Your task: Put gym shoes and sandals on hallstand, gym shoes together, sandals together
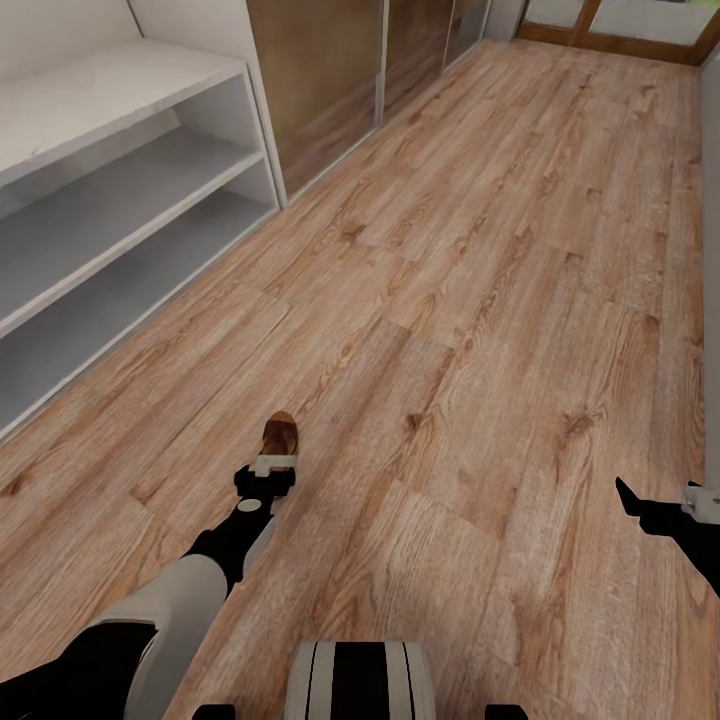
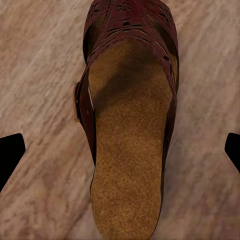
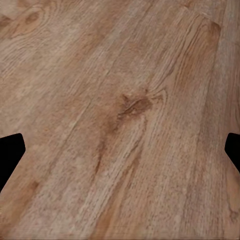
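Observation:
One dark brown sandal [image 1: 281, 432] with a tan footbed lies on the corridor floor [image 1: 480, 300]. In the left wrist view the sandal [image 2: 130, 150] runs lengthwise between the fingers, its cut-out strap at the far end. My left gripper [image 1: 272, 464] hangs just above its heel end, open, with its fingertips [image 2: 11, 150] wide on either side and not touching it. Low at the right edge, my right gripper [image 1: 660, 500] is open over bare planks [image 3: 125, 110]. The hallstand [image 1: 120, 190] stands at the left, its shelves bare. The gym shoes are out of view.
Wood-fronted closet doors [image 1: 320, 90] line the left wall beyond the hallstand. A pale wall [image 1: 710, 200] borders the right side. The corridor runs ahead to a wood-framed doorway [image 1: 620, 30].

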### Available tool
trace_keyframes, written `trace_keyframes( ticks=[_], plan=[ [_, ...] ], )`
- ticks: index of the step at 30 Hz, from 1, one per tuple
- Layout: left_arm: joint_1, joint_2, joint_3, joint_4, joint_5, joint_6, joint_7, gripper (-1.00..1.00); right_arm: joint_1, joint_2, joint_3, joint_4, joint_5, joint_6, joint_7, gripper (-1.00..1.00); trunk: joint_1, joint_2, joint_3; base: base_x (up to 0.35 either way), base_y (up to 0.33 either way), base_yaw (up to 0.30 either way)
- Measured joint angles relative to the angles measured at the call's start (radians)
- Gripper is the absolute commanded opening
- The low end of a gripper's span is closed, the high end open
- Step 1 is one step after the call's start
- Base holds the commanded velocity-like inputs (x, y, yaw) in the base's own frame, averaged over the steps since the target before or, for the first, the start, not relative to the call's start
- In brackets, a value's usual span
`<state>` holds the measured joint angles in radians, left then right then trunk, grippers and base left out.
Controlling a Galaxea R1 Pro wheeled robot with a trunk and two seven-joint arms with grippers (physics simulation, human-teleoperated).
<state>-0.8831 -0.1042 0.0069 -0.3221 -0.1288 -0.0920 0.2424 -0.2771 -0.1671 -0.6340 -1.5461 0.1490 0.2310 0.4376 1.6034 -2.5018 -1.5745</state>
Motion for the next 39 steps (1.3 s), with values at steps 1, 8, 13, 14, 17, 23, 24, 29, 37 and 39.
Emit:
trace_keyframes(
  ticks=[1,8,13,14,17,23,24,29,37,39],
  plan=[
    [0.006,0.006,-0.005,-0.006,0.006,0.006,-0.006,1.0,0.006,0.006,0.006,0.006,0.006,-0.006,-0.006,1.0,0.0,0.0,0.0,0.0,0.0,0.0],
    [0.045,-0.006,-0.005,-0.044,0.035,0.045,-0.045,1.0,0.045,0.045,0.045,0.045,0.046,-0.045,-0.045,1.0,0.0,0.0,0.0,0.0,0.0,0.0],
    [0.064,-0.006,-0.005,-0.072,0.035,0.073,-0.063,1.0,0.073,0.063,0.073,0.073,0.05,-0.072,-0.073,1.0,0.0,0.0,0.0,0.0,0.0,0.0],
    [0.064,-0.006,-0.005,-0.078,0.035,0.078,-0.063,1.0,0.079,0.063,0.079,0.079,0.05,-0.078,-0.078,1.0,0.0,0.0,0.0,0.0,0.0,0.0],
    [0.064,-0.006,-0.005,-0.095,0.035,0.095,-0.063,1.0,0.096,0.063,0.096,0.096,0.05,-0.095,-0.095,1.0,0.0,0.0,0.0,0.0,0.0,0.0],
    [0.064,-0.006,-0.005,-0.122,0.035,0.129,-0.063,1.0,0.13,0.063,0.129,0.129,0.05,-0.128,-0.129,1.0,0.0,0.0,0.0,0.0,0.0,0.0],
    [0.065,-0.006,-0.005,-0.122,0.035,0.135,-0.063,1.0,0.135,0.063,0.135,0.135,0.05,-0.134,-0.134,1.0,0.0,0.0,0.0,0.0,0.0,0.0],
    [0.064,-0.006,-0.005,-0.122,0.035,0.163,-0.063,1.0,0.155,0.063,0.163,0.163,0.05,-0.137,-0.142,1.0,0.0,0.0,0.0,0.0,0.0,0.0],
    [0.075,-0.022,0.001,-0.105,0.033,0.207,-0.046,1.0,0.138,0.051,0.185,0.169,0.035,-0.12,-0.125,1.0,0.0,0.0,0.0,0.0,0.0,0.0],
    [0.087,-0.033,0.005,-0.094,0.037,0.196,-0.035,1.0,0.139,0.043,0.174,0.157,0.026,-0.109,-0.114,1.0,0.0,0.0,0.0,0.0,0.0,0.0]
  ],
)
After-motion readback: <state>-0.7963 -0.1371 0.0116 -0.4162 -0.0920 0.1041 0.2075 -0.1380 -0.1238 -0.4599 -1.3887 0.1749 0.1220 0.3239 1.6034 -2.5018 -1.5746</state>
